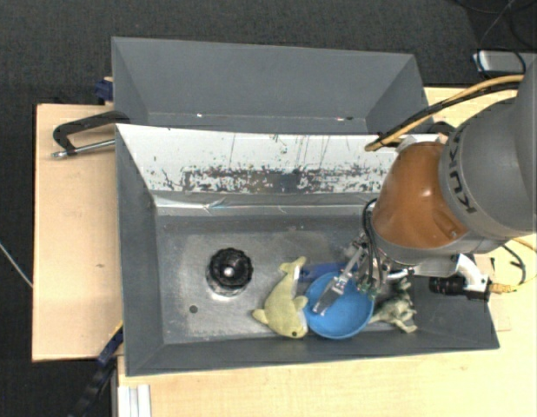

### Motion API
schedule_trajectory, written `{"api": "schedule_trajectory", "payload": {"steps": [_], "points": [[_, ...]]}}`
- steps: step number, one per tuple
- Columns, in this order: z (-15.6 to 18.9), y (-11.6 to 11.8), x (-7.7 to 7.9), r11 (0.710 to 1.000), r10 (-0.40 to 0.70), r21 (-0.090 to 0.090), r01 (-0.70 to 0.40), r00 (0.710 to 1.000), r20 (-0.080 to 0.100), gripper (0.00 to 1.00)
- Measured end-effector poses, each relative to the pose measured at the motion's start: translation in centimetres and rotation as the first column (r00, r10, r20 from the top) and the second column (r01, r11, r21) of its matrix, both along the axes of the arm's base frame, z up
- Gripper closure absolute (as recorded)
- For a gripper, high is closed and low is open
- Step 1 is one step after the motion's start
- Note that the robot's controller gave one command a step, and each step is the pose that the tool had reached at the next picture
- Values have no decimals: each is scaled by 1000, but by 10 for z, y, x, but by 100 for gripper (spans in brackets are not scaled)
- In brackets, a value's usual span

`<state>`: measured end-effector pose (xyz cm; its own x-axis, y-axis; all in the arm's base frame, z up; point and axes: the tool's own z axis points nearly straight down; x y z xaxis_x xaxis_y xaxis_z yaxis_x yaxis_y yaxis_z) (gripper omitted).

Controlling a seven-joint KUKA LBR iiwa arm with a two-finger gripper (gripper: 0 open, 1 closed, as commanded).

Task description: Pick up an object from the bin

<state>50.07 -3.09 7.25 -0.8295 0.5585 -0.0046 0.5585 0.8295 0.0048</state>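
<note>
Orange-covered wrist (416, 202) looms over the right side of the grey bin (138, 259). Under it the gripper (347, 281) slants down to the left over a blue bowl (338, 320). A cream plush dolphin (286, 307) touches the bowl's left side. Whether the gripper is open or closed, I cannot tell.

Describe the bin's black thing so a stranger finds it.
In the grey bin, left of the gripper, a black knob sits alone on the floor. It is the only dark, round thing; its neighbours are a pale plush and a blue bowl.
</note>
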Motion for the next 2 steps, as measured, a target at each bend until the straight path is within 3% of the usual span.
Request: {"api": "schedule_trajectory", "payload": {"steps": [1, 2], "points": [[1, 1, 1, 1000, 2, -1, -2, 1000, -2, 0], [3, 0, 2, 1000, 2, 0, -2, 1000, -5, 100]]}}
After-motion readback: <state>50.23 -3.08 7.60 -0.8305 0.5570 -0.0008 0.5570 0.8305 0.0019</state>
